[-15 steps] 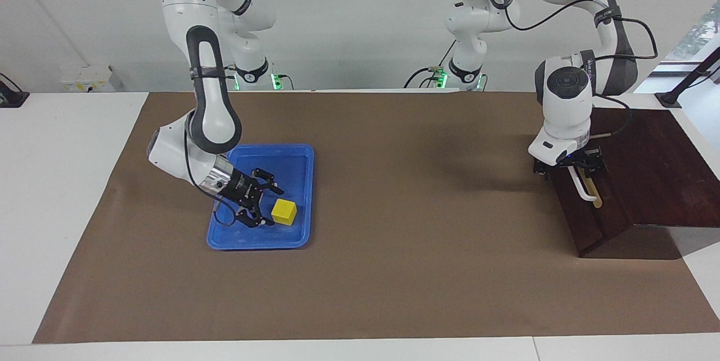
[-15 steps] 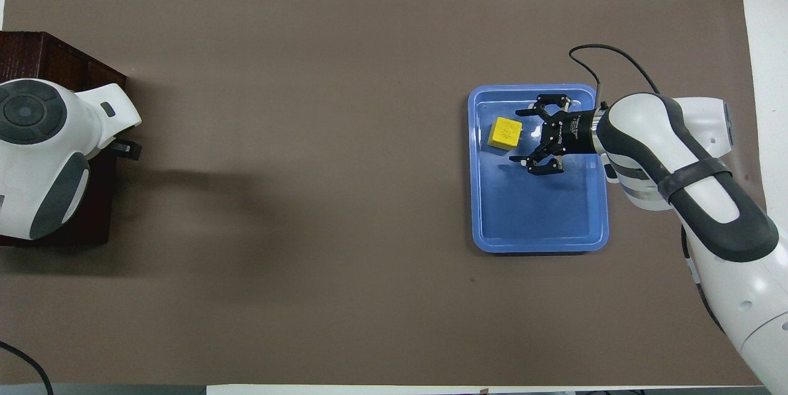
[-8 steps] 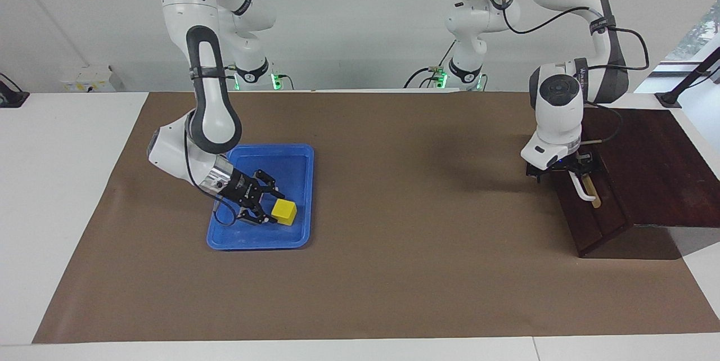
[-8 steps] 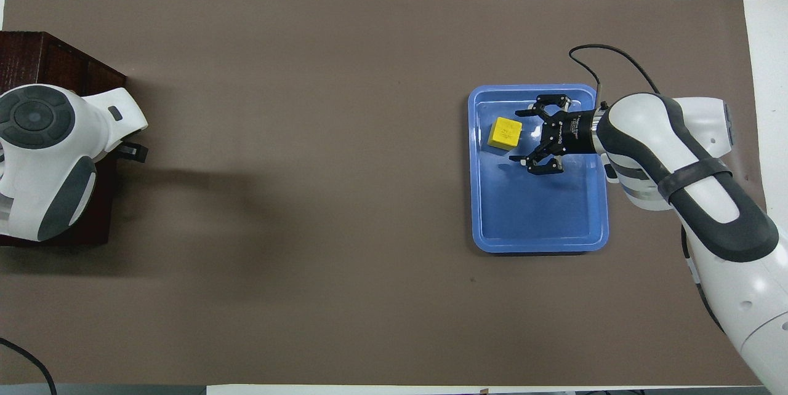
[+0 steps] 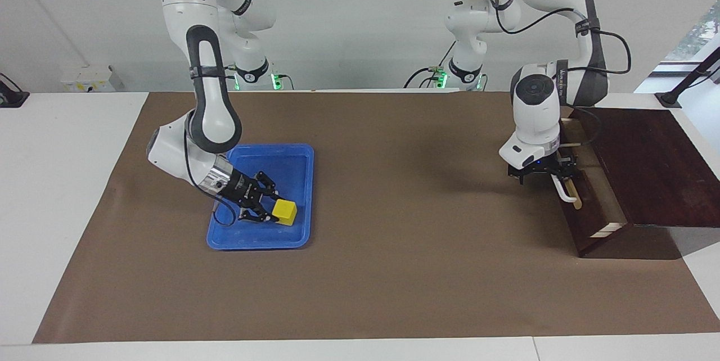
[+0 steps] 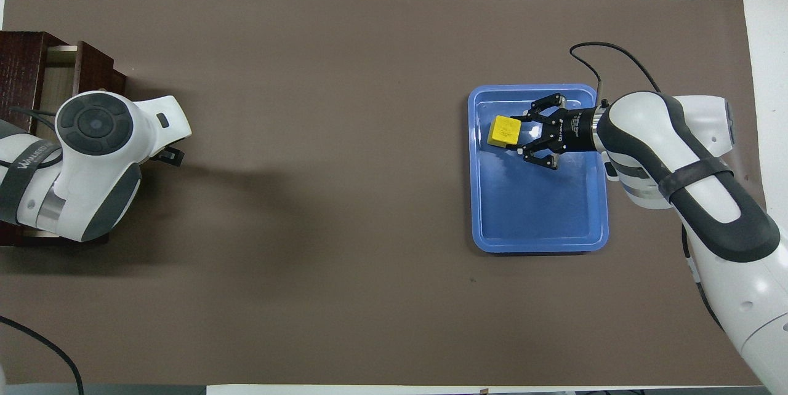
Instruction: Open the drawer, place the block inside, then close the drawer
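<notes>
While the left claw [image 5: 543,172], apart or together I cannot tell, works the handle [image 5: 567,191] of the part-open drawer [image 5: 596,203] at the bench's overhead nine o'clock, the right claw [image 5: 269,209] clamps the block [image 5: 285,212] at ten o'clock in the blue tray [image 5: 292,153]. Next, probably: lift it clear and carry it toward nine o'clock.

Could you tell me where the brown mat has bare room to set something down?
The wide stretch of mat between the blue tray and the drawer is bare. It is crowded in the tray, around the yellow block, and at the drawer front.
</notes>
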Motion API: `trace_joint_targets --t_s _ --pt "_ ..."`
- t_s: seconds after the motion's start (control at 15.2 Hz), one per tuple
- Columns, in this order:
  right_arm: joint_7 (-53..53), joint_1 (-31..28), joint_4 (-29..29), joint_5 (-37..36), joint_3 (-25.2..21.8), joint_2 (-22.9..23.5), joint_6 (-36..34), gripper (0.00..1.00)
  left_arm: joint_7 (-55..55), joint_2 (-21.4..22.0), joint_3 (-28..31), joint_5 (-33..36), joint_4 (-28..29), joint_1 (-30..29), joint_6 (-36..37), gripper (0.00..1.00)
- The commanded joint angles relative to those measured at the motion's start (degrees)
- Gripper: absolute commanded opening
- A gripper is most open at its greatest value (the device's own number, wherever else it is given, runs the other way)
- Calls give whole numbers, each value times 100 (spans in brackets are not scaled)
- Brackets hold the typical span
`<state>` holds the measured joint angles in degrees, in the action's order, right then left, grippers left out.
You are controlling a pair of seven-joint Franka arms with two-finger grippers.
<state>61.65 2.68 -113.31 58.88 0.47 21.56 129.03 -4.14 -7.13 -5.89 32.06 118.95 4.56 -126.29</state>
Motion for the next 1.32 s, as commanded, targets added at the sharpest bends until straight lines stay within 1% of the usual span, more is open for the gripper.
trace_joint_targets --t_s 0.0,0.13,0.2,0.39,0.53,0.59,0.66,0.79,0.92,1.05,1.12,1.25 --pt "153 -22 326 -103 23 -108 -508 0 -139 -43 9 -41 -109 457 279 100" --pt "338 -14 598 -568 32 -240 -948 0 -166 -43 18 -190 -170 642 412 100" --pt "522 -5 834 -805 23 -266 -1272 0 -166 -52 18 -261 -205 730 473 100" --pt "901 -57 1503 -1123 23 -292 -2213 0 -166 -52 18 -288 -232 880 552 100" --pt "893 -49 1662 -1264 23 -432 -2566 0 -157 -34 18 -288 -284 880 605 100" --pt "893 -14 1671 -1308 32 -529 -2637 0 -148 -17 18 -314 -398 863 753 100" --pt "901 -5 1672 -1317 40 -600 -2663 0 -114 -17 18 -436 -617 810 1033 100" --pt "945 13 1680 -1317 49 -705 -2769 0 -69 -121 18 -840 -1388 792 1815 100" --pt "1050 13 1689 -1317 67 -732 -2787 0 -95 -262 18 -1200 -2127 818 2448 100" --pt "1094 21 1689 -1317 84 -785 -2787 0 -192 -289 53 -1823 -2778 853 3098 100" --pt "1173 22 1689 -1317 93 -785 -2778 0 -505 -350 53 -2000 -3016 862 3354 100" --pt "1349 30 1715 -1309 111 -785 -2743 0 -2126 -508 27 -2369 -3552 923 3645 100"
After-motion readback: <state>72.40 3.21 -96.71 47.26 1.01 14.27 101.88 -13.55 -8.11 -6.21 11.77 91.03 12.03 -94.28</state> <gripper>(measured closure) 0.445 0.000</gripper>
